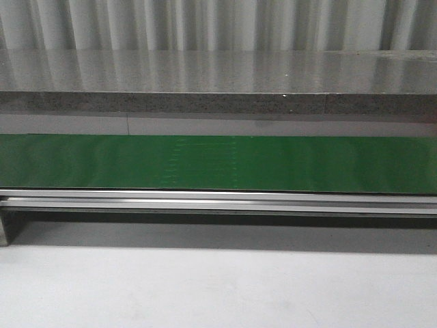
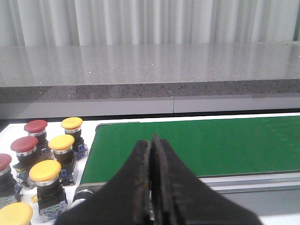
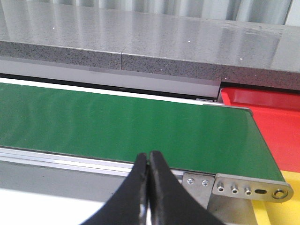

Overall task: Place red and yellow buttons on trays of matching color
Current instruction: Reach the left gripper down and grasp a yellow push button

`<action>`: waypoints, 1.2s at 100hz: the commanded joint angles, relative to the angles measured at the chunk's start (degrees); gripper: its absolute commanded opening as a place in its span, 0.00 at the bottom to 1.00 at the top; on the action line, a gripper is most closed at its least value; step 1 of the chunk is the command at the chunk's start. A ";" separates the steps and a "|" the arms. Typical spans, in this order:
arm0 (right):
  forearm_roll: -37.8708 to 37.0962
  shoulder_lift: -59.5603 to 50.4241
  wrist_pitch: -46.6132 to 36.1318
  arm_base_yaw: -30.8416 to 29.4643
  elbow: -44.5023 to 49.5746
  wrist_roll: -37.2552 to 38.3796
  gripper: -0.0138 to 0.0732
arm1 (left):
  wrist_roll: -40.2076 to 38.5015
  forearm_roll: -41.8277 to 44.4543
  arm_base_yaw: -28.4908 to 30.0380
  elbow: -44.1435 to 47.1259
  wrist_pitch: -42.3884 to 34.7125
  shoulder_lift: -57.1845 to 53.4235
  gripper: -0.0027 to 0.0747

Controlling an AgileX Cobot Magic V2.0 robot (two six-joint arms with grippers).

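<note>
Both grippers pressed closed and empty above the green conveyor belt (image 1: 218,162).

The red tray (image 3: 269,112) sits just past the belt's end with nothing visible in it, and a strip of yellow tray (image 3: 281,213) shows beside it. Red buttons (image 2: 35,127) and yellow buttons (image 2: 61,142) stand clustered off the belt's opposite end. The left gripper (image 2: 151,178) and right gripper (image 3: 148,187) hover at the belt's near rail, jaws together.

Right gripper (image 3: 148,161) closed, black fingers (image 3: 161,187) pressed together with nothing between, poised over the near rail of the green conveyor belt (image 3: 117,124). Past the belt's end roller, red tray (image 3: 276,122); just beside that end bracket, yellow tray (image 3: 281,213) corner. Behind the belt, grey speckled counter (image 3: 140,42).
</note>
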 commanded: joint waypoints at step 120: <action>-0.34 -0.92 -4.15 0.04 -1.15 -0.20 0.08 | -11.45 3.53 2.22 -42.01 29.29 44.77 0.70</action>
